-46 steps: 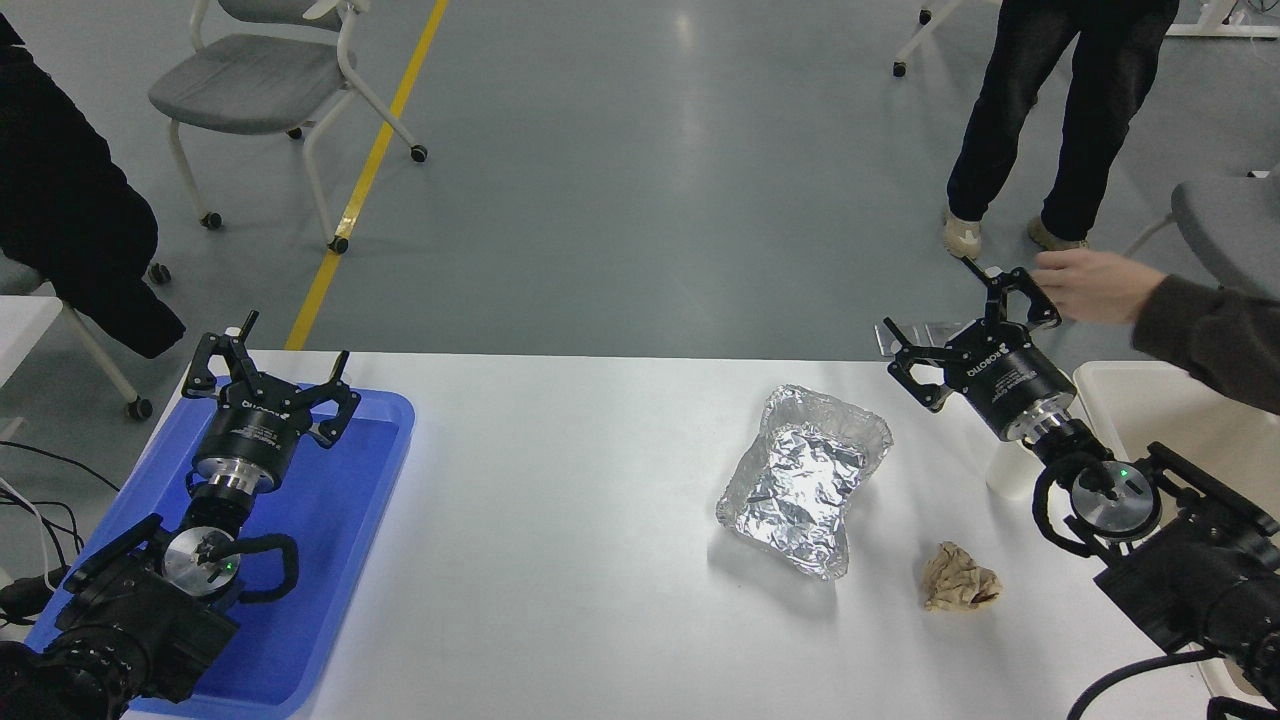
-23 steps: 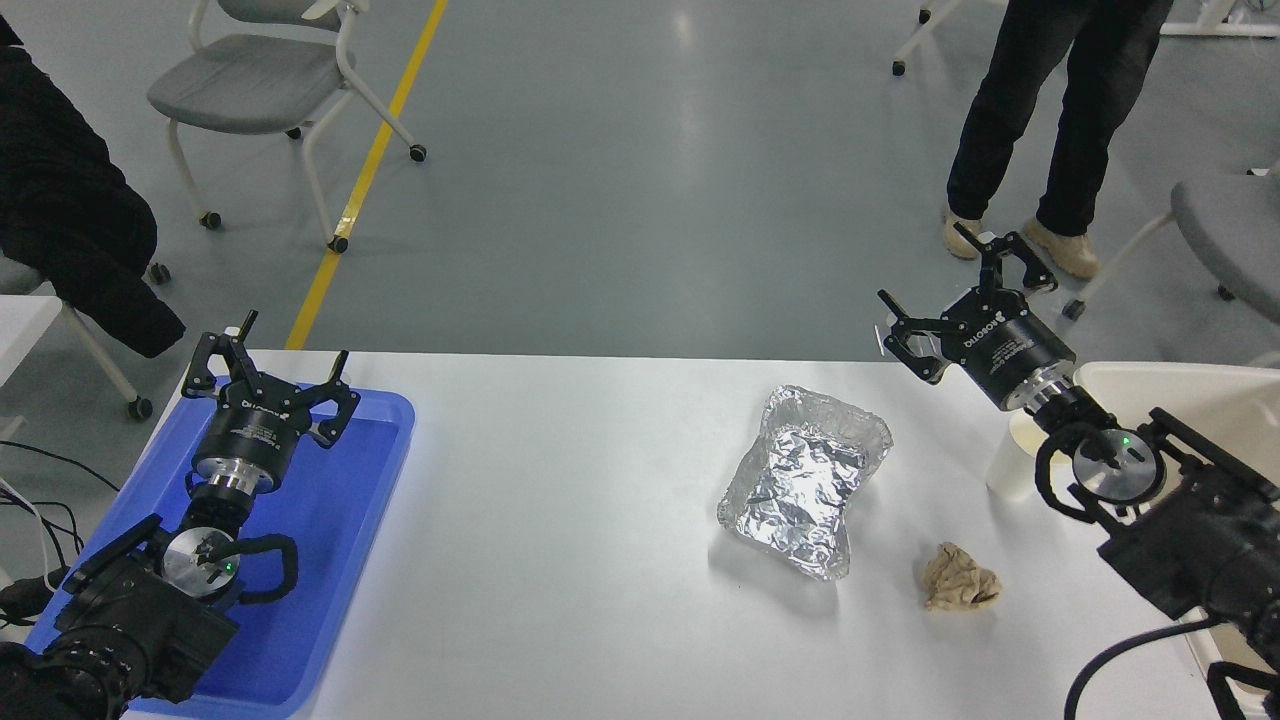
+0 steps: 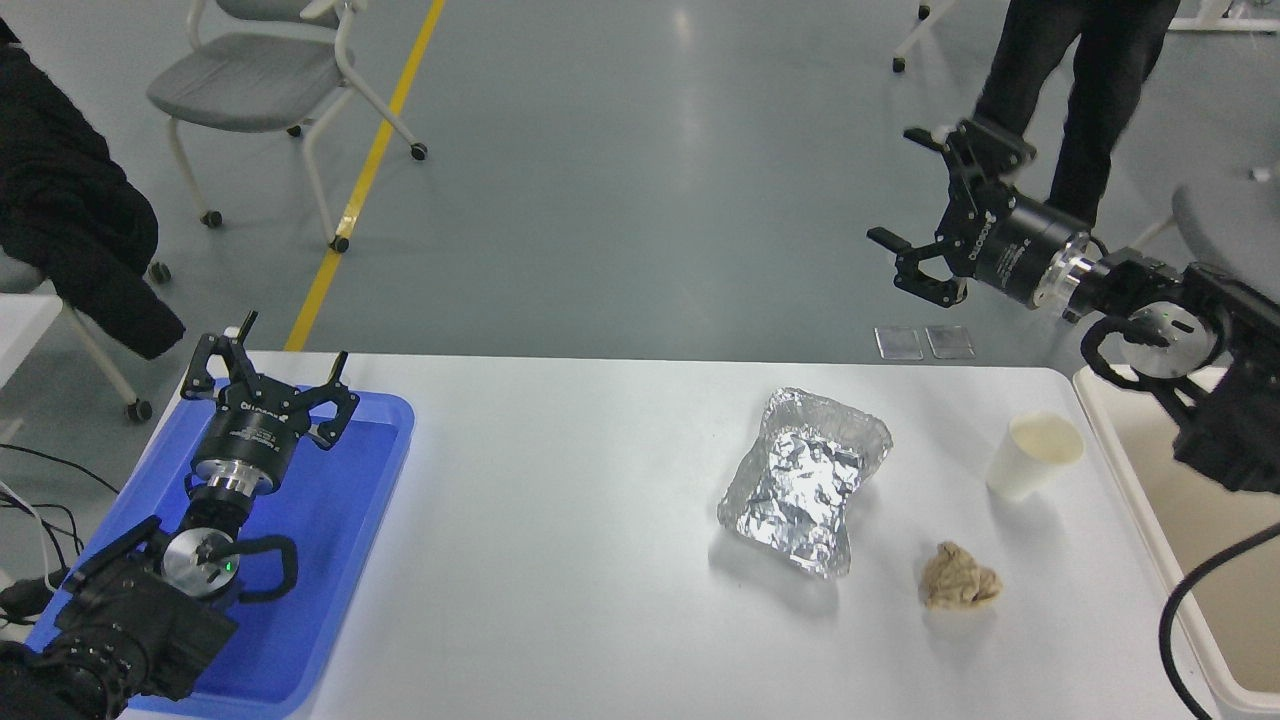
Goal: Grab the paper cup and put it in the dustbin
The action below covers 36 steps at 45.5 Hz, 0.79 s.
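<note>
The white paper cup (image 3: 1034, 455) stands upright near the table's right edge, cream inside showing. The cream-white dustbin (image 3: 1120, 470) sits just right of the table, its beige inside partly hidden by my right arm. My right gripper (image 3: 925, 205) is open and empty, raised high beyond the table's far edge, well above and behind the cup. My left gripper (image 3: 268, 370) is open and empty, parked over the blue tray (image 3: 340, 520) at the lower left.
A crinkled silver foil tray (image 3: 805, 480) lies left of the cup. A crumpled tan paper ball (image 3: 958, 578) lies in front of the cup. A person's legs (image 3: 1070, 70) stand beyond the table at the top right. Chairs stand at the far left.
My right arm has lifted up and swung back away from the table, uncovering the cup. The person's hand that reached near the gripper has gone.
</note>
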Each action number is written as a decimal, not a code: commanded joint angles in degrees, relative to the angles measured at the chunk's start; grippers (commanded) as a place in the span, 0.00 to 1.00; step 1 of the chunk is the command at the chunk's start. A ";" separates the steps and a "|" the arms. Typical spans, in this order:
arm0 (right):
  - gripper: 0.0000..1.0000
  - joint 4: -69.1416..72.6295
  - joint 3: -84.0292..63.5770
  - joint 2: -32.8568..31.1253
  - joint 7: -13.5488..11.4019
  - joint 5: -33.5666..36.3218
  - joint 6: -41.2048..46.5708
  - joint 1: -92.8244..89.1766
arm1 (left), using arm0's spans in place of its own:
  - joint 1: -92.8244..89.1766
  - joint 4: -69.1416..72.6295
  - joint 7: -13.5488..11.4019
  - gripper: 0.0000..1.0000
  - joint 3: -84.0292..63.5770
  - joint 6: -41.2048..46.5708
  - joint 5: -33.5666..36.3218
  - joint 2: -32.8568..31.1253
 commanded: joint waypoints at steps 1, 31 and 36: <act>1.00 7.58 -33.26 -3.18 -0.19 -1.94 0.16 19.57 | -0.09 0.04 0.00 1.00 0.00 0.00 0.00 0.01; 1.00 41.24 -81.62 9.82 0.07 -8.97 0.51 55.09 | -0.09 0.04 0.00 1.00 0.00 0.00 0.00 0.01; 1.00 47.23 -84.44 10.79 0.16 -7.65 0.33 59.49 | 0.00 0.04 0.00 1.00 0.00 0.00 0.00 0.10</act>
